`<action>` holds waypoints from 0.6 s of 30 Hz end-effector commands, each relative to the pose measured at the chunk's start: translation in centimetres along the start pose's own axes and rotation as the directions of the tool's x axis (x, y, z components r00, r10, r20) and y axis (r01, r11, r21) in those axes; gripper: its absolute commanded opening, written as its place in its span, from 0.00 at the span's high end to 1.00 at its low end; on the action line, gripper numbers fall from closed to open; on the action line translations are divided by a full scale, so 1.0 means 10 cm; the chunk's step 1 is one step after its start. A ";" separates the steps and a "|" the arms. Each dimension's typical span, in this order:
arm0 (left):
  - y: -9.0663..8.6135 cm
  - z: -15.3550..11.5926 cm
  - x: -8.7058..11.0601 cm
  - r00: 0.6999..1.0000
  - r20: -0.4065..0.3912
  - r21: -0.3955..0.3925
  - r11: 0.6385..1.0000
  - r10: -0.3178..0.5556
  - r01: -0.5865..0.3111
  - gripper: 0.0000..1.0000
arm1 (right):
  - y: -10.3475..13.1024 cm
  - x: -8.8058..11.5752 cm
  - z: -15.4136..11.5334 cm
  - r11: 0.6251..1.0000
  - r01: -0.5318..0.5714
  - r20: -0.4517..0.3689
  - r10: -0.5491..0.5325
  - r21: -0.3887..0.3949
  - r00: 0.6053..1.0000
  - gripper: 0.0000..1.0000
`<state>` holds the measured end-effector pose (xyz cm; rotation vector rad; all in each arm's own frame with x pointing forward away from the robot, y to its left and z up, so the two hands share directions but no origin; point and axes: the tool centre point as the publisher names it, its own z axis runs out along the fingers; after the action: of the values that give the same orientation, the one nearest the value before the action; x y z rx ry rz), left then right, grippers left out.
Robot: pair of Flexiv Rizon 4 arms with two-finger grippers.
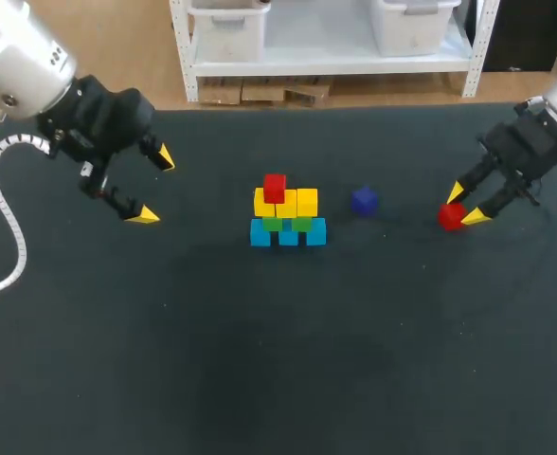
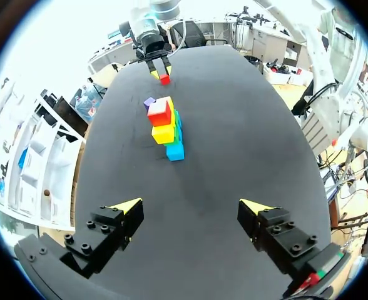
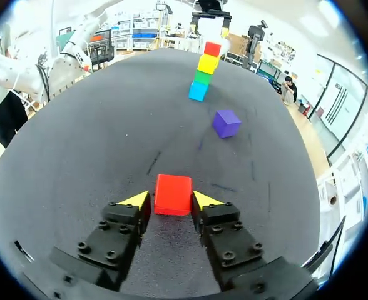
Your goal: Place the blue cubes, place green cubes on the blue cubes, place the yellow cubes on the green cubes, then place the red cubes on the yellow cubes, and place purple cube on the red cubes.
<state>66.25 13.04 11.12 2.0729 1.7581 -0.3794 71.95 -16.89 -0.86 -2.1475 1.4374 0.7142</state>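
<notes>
About to pinch the red cube [image 3: 173,194] with the right gripper [image 3: 171,201]: yellow tips closing in on two opposite faces, not yet pressed against them. Sitting on the table [image 3: 96,137] right between the fingertips, not lifted.

Small, sharp-cornered, plain solid red with flat, even faces. Probably light and rigid, with no give under a squeeze. Likely smooth enough to slide or twist if caught near an edge. Best held across two parallel faces at mid-height, square to the pads, with modest pressure.

Ahead of the right gripper and a little to one side, a loose purple cube [image 3: 226,122]. Farther ahead, the stack [image 3: 204,69]: blue at the base, then green, yellow, and one red on top.

Left gripper [image 2: 190,209] spread wide, gripping nothing, with the stack well ahead.
</notes>
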 end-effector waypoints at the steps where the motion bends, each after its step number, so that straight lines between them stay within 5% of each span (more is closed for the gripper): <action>1: 0.00 0.00 0.01 1.000 0.003 -0.001 1.000 0.003 -0.003 0.00 | -0.03 0.02 0.00 1.000 -0.002 0.005 0.002 -0.005 1.000 0.92; 2: 0.00 0.00 0.01 1.000 0.003 -0.001 1.000 0.003 -0.003 0.00 | -0.03 0.01 0.00 1.000 -0.004 0.006 0.004 -0.003 1.000 1.00; 9: 0.00 0.00 0.01 1.000 0.003 -0.001 1.000 0.003 -0.003 0.00 | 0.03 -0.13 -0.13 0.998 -0.065 -0.006 0.065 0.026 0.998 1.00; 18: 0.00 0.00 0.01 1.000 0.003 -0.001 1.000 0.003 -0.003 0.00 | -0.03 -0.67 -0.37 0.961 -0.253 -0.063 0.261 0.113 0.963 1.00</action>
<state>66.25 13.04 11.12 2.0729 1.7582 -0.3794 72.47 -15.30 4.39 -1.9681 1.7163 0.7425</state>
